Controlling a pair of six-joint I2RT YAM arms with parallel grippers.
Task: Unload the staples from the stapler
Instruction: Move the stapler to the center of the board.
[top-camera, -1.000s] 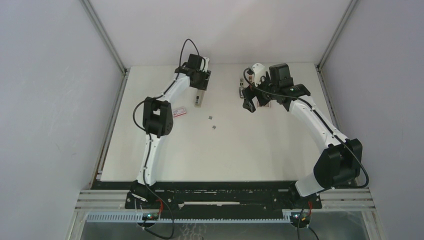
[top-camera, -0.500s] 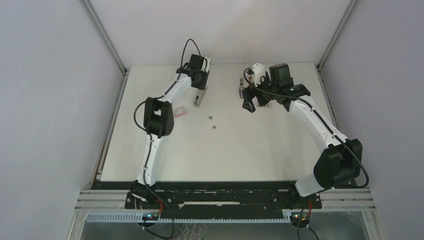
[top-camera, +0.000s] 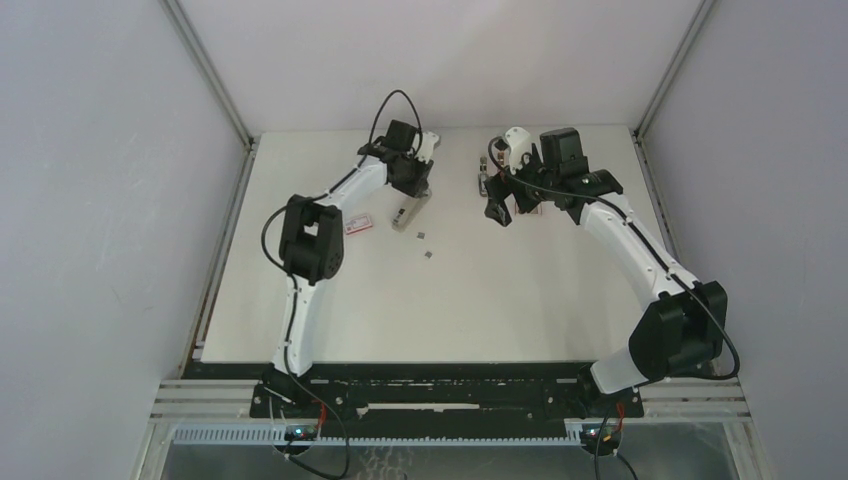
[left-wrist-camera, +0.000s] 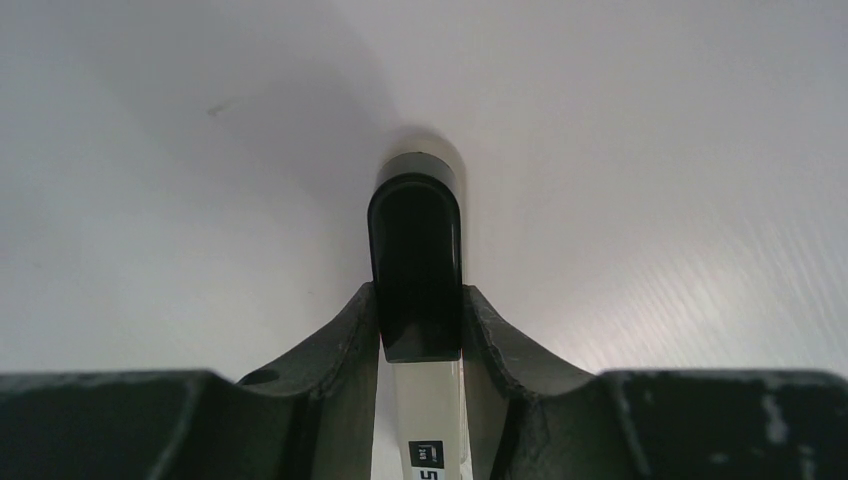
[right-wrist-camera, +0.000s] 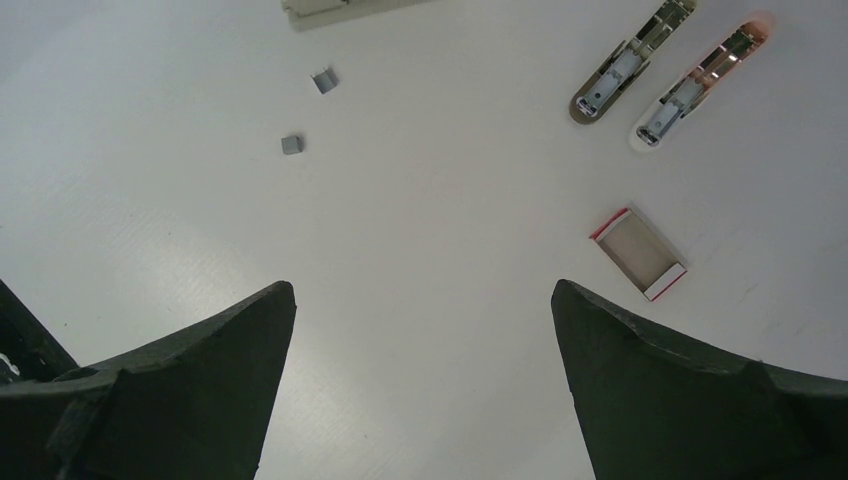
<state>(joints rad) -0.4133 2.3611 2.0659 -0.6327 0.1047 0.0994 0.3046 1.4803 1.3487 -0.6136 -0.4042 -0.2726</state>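
- Currently L gripper is seen clamped narrow on cream stapler. Fingers are pressed to both its sides, and its black end cap sticks out past the tips.
- Whether stapler is lifted off the table or resting on it can't be told; it appears tilted in top view.
- Staples: two small grey bits are noted loose on table, just beside stapler on its arm-base side. They are apart from each other and not touched by either gripper.
- R gripper is spread fully wide w/ nothing between the jaws. It is held above table, well to the right of stapler.
- Pink-and-white box is found near stapler, on its left.
- Two opened staplers are logged lying side by side, right of stapler and partly hidden by R arm in top view. One has a tan base, the other a pinkish end.
- Open tray w/ red edges is seen well apart from stapler, w/ nothing visible inside.
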